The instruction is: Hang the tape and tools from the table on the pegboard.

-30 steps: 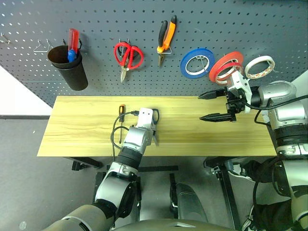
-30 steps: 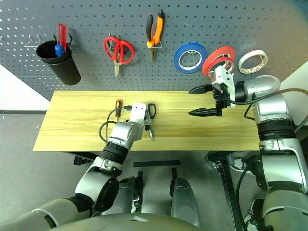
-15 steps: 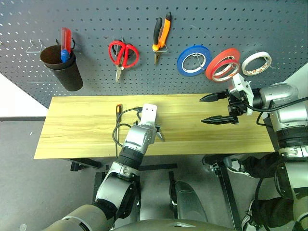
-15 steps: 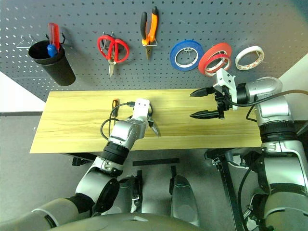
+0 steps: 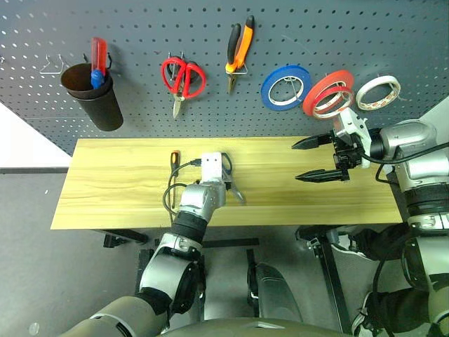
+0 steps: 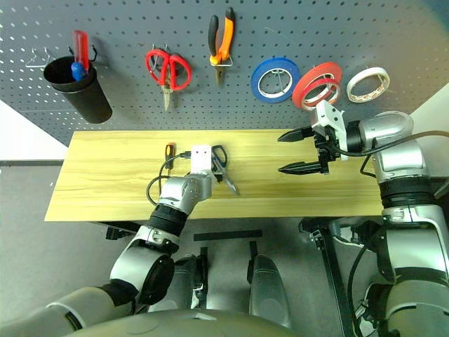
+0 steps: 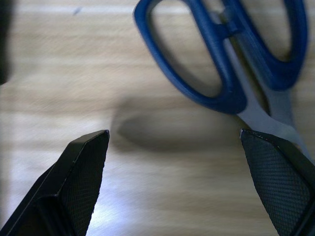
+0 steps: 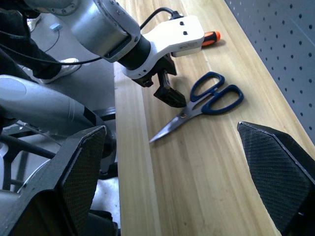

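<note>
We see the surface (image 5: pixel 105 189) with the pegboard (image 5: pixel 393 42) behind it. On the board hang, from left to right, a black cup (image 5: pixel 95 98) holding a red-and-blue tool (image 5: pixel 99 62), red scissors (image 5: pixel 182 77), the pliers (image 5: pixel 239 53), a blue roll (image 5: pixel 286 88), a red roll (image 5: pixel 327 93) and the white tape (image 5: pixel 377 93).

Two tools lie on the surface. The screwdriver (image 5: pixel 175 163) lies just left of our left arm. The dark-handled scissors (image 8: pixel 206 104) lie beside it to the right, handles toward the board, blades pointing at the near edge.

Our left gripper (image 8: pixel 162 87) hangs low over the surface right beside the scissors, fingers spread and holding nothing. In the left wrist view the scissor handles (image 7: pixel 221 54) sit between and beyond the two fingers (image 7: pixel 81 167), with bare wood under them; whether one finger touches the blade we cannot quite tell.

Our right gripper (image 5: pixel 317 159) hovers above the right part of the surface, below the red roll, pointing left, fingers wide apart and empty.
</note>
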Available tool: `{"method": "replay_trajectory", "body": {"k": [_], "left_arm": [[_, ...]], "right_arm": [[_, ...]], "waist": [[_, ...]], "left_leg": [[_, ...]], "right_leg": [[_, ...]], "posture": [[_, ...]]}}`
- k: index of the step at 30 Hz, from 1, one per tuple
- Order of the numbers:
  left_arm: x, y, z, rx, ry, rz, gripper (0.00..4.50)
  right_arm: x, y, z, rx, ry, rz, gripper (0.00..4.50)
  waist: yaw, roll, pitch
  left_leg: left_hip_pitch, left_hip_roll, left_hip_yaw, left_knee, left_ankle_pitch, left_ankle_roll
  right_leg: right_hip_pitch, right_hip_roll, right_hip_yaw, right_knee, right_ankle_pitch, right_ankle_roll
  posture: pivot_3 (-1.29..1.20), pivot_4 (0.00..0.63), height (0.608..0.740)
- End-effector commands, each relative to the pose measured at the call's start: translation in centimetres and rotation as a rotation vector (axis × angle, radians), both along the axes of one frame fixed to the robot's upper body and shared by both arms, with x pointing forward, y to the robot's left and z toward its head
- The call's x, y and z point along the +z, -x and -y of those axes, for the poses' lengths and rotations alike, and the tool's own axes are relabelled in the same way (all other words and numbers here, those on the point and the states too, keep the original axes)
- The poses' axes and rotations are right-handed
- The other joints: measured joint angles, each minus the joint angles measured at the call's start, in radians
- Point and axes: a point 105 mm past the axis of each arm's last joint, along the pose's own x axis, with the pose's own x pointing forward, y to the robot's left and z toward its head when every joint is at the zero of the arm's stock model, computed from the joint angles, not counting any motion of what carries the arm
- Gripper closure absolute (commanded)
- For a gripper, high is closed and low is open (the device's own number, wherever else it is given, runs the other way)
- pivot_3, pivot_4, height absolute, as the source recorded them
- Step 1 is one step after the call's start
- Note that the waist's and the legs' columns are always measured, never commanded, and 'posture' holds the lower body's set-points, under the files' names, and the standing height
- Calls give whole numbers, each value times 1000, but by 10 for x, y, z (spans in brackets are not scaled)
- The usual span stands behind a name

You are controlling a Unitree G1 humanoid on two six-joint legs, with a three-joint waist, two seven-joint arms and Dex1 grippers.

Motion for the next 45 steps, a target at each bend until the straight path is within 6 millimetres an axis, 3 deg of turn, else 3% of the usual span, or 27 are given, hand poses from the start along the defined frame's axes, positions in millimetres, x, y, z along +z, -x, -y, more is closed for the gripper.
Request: {"method": "replay_trajectory", "body": {"k": [1,8,20,28,35,45], "left_arm": [[54,31,124,-267,240,112,25],[62,35,133,-328,275,185,25],[42,29,153,-281,301,92,25],[33,28,156,-246,336,26,25],[14,31,142,-218,222,-71,25],[18,42,149,-278,204,-109,25]], "right_arm": [[13,4,1,17,12,43,0],[13,6,3,15,16,35,0],[14,3,3,-6,17,50,0],[14,3,4,-18,18,52,0],[18,-1,4,-42,1,56,0],[16,-4,2,-54,-9,62,0]], "waist": [[0,0,2],[-1,0,3],[-3,0,4],[-5,0,5],[-7,0,5],[-5,0,5]], "left_leg": [[0,0,0,0,0,0],[0,0,0,-1,0,0],[0,0,1,-1,0,0],[0,0,1,-5,0,0],[0,-1,2,-8,0,-1],[1,-4,2,-12,1,-2]], "right_leg": [[0,0,0,0,0,0],[0,0,0,-1,0,0],[-1,0,0,-1,0,0],[-2,0,0,-3,0,0],[-2,0,0,-5,0,0],[-2,0,-1,-8,0,1]], "posture": [[-79,315,732],[-90,317,732],[-115,317,732],[-121,320,732],[-117,320,732],[-107,316,732]]}}
